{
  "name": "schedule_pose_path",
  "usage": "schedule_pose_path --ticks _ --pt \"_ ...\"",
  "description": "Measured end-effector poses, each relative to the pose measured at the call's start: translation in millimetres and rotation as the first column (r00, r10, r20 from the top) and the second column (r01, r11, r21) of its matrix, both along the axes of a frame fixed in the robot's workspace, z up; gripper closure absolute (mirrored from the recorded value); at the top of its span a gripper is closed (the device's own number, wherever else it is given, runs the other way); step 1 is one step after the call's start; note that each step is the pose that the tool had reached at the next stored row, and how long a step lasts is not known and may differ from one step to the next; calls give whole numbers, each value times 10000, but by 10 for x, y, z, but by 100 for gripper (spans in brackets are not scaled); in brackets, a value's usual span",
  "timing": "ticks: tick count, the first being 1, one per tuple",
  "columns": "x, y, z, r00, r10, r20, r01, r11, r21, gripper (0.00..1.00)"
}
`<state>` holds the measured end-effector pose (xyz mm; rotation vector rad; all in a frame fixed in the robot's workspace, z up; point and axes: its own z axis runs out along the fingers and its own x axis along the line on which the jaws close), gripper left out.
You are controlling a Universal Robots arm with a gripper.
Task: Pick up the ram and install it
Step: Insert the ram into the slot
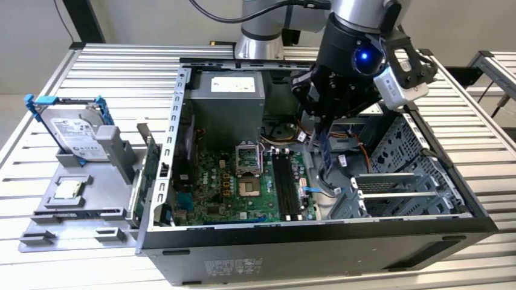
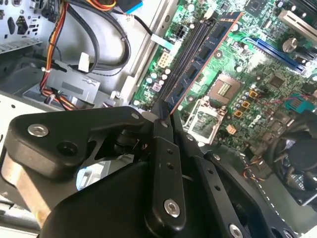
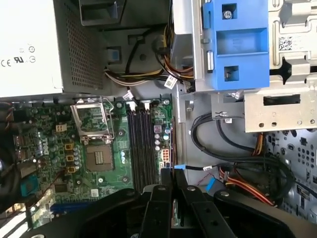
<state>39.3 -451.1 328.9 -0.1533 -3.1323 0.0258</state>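
Dark, thin board w/ a reddish-orange long edge and a row of flat chips: that's the ram (image 2: 205, 52), pinched at one end in the claw (image 2: 162, 110) and hanging over the mobo (image 1: 217, 181) inside the open case (image 1: 322, 241). In the second wrist view it runs nearly in line w/ the black slots (image 2: 190, 52), close beside them but, as far as I can judge, not seated yet. In the exterior view the claw (image 1: 322, 130) sits at approx 1 o'clock of the slots (image 1: 286, 175). To do this step well, IMO: keep the stick parallel to one slot and square over it, notch matched to the slot key, end latches open, then press straight down w/ even force at both ends. Watch the cables at approx 3 o'clock of the slots. A tilted stick could jam or bend, esp. held by one end only.
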Motion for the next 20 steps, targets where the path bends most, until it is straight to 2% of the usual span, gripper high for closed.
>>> schedule_pose_path --ticks 5,11,20 --pt "6 -4 -81 10000 -1 32 1 10000 -31 100" --pt "-3 3 -189 10000 1 33 -1 10000 -30 100" --pt "-141 38 -353 10000 -1 53 1 10000 -33 100"
